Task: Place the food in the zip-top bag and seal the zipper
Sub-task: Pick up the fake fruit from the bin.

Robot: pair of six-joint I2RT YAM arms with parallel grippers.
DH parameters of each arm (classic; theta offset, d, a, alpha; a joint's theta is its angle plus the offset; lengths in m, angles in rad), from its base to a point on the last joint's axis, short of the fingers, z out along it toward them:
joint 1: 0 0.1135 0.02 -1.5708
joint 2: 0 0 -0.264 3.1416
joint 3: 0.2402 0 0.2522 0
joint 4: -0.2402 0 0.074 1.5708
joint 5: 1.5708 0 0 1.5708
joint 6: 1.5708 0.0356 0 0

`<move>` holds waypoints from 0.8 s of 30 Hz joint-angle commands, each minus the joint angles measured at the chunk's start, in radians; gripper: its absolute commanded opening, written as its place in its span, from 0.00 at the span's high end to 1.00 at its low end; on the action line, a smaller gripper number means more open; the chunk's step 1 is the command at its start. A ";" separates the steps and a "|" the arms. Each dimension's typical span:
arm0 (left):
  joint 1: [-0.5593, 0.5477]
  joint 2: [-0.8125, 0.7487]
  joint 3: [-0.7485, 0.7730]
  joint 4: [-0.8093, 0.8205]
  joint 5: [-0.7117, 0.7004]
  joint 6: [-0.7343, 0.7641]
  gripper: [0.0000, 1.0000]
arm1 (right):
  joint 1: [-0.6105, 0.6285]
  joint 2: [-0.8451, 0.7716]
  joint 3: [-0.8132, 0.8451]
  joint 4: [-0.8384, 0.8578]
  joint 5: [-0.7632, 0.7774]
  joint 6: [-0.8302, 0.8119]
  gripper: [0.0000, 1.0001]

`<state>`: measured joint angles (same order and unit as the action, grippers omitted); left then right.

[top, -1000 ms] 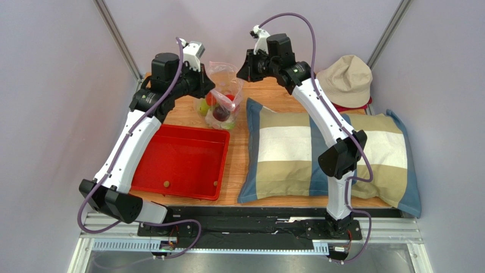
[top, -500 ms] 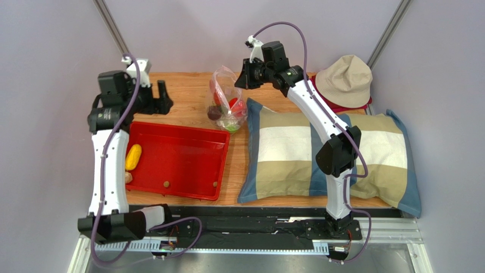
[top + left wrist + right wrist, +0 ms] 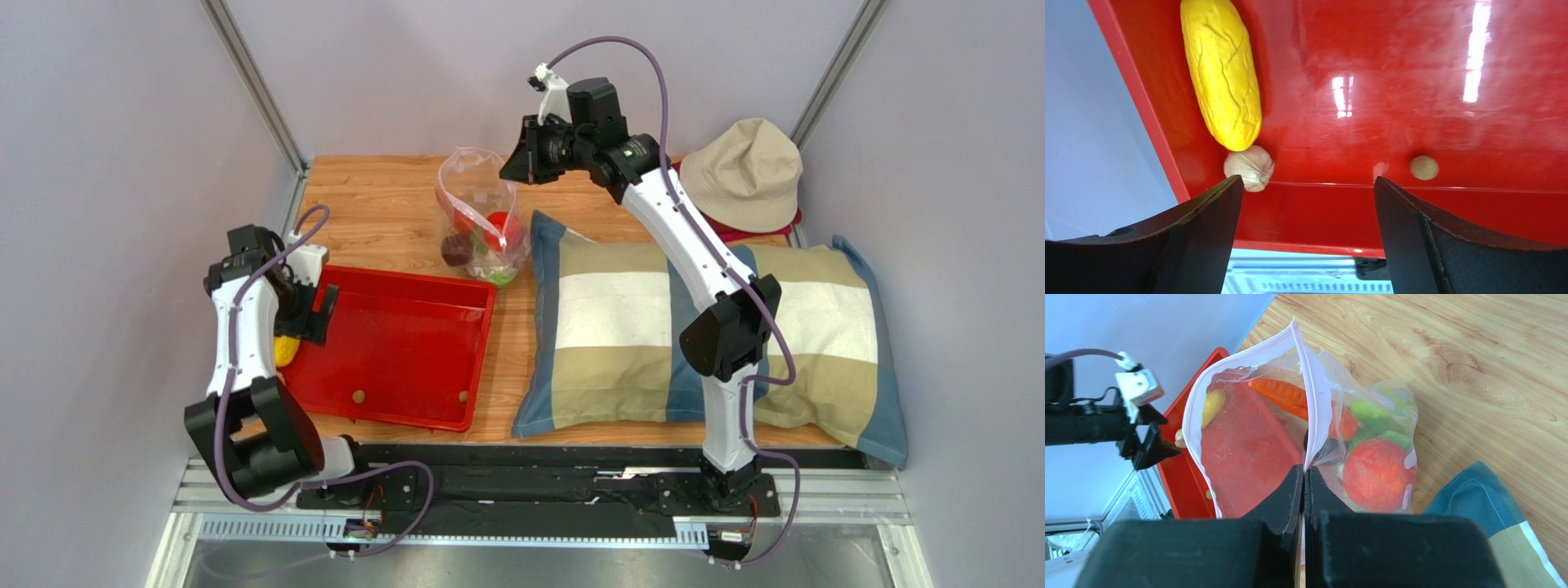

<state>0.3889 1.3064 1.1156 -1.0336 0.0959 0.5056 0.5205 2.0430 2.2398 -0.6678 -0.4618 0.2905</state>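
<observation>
Two foods in red tray, eleven o'clock of spread left gripper: yellow piece, whitish bulb. Right gripper pinches zip-top bag rim; a slip would collapse its mouth.

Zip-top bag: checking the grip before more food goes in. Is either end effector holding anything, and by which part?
The right end effector pinches the zip-top bag by its zipper edge. The left end effector is open over the red tray, holding nothing.
</observation>
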 commanded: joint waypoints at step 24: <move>0.010 0.304 -0.010 0.107 0.036 0.085 0.58 | 0.006 -0.040 0.009 -0.003 -0.011 -0.040 1.00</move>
<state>0.3943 1.6684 1.0798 -0.8478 0.0078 0.6056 0.5213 2.0426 2.2395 -0.7002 -0.4725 0.2684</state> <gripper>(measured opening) 0.532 0.010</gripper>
